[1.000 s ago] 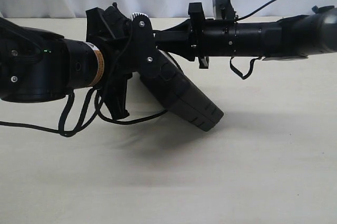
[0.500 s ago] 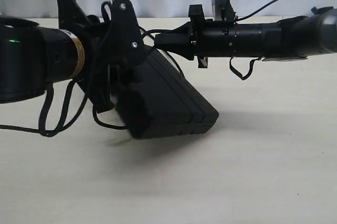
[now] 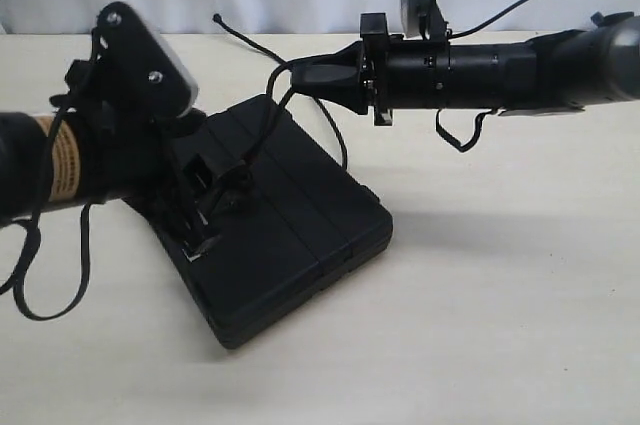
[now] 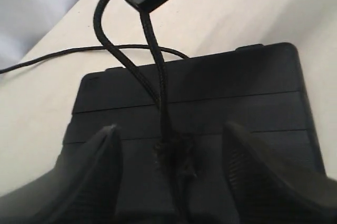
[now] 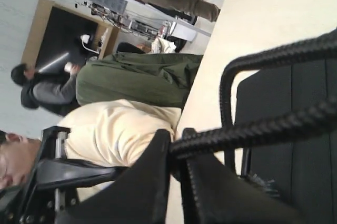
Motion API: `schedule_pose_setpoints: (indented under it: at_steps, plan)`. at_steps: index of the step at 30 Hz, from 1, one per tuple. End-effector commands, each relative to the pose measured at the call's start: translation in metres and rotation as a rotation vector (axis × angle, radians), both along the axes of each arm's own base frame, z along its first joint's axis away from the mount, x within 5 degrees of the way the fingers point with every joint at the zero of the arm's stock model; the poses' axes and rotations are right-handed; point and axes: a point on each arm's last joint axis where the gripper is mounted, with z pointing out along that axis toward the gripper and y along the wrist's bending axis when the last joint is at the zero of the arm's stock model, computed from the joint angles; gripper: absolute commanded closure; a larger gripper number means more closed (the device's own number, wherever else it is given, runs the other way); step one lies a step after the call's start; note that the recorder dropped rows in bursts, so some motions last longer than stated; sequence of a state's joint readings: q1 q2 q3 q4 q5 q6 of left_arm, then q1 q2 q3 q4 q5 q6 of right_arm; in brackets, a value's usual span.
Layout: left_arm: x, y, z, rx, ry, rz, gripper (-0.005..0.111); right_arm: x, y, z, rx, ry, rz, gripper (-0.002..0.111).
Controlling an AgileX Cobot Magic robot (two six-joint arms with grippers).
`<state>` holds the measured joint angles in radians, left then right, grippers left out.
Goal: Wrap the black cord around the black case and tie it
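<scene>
Beyond the clamped black cord (image 5: 263,129), only the right wrist view shows people (image 5: 121,124).

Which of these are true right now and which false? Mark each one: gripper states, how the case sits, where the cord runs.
1. The left gripper is open. True.
2. The right gripper is open and clear of the cord. False: it is shut on the cord, above the case.
3. The case lies flat on the table. True.
4. The whole cord lies on the table, beside the case. False: two strands rise from the case's top to the right gripper.
5. The cord's frayed tuft sits on the case between the left gripper's fingers. True.
</scene>
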<state>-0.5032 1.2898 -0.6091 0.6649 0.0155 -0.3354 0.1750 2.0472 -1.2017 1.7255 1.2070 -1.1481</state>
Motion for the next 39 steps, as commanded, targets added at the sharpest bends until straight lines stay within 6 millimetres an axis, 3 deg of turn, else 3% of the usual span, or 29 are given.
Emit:
schedule_pose_setpoints:
  at_steps: [1, 7, 12, 22, 24, 29, 34, 39]
  plan:
    - [-0.003, 0.012, -0.017, -0.179, -0.019, 0.005, 0.052, -0.004, 0.0, 0.007, -0.019, -0.05, 0.041, 0.104]
    - [0.006, 0.012, -0.05, -0.227, 0.071, 0.035, 0.052, -0.012, 0.0, 0.022, -0.069, -0.154, 0.095, 0.104]
    - [0.014, 0.004, -0.072, -0.232, 0.079, -0.035, 0.052, -0.022, -0.001, 0.03, -0.252, -0.241, 0.157, 0.104]
    - [0.039, -0.002, -0.09, -0.177, 0.052, -0.018, 0.053, -0.031, 0.024, 0.039, -0.372, -0.322, 0.142, 0.104]
    - [0.039, -0.001, -0.092, -0.142, 0.04, -0.039, 0.062, -0.031, 0.028, 0.038, -0.394, -0.333, 0.132, 0.104]
    - [0.043, 0.006, -0.092, -0.133, 0.028, -0.021, 0.107, -0.03, 0.031, 0.037, -0.407, -0.361, 0.128, 0.104]
    - [0.049, 0.018, -0.089, -0.139, -0.02, -0.001, 0.107, -0.03, 0.03, 0.037, -0.414, -0.363, 0.129, 0.1]
    - [0.048, 0.028, -0.086, -0.212, -0.099, 0.012, 0.107, -0.027, 0.023, 0.047, -0.466, -0.406, 0.1, 0.071]
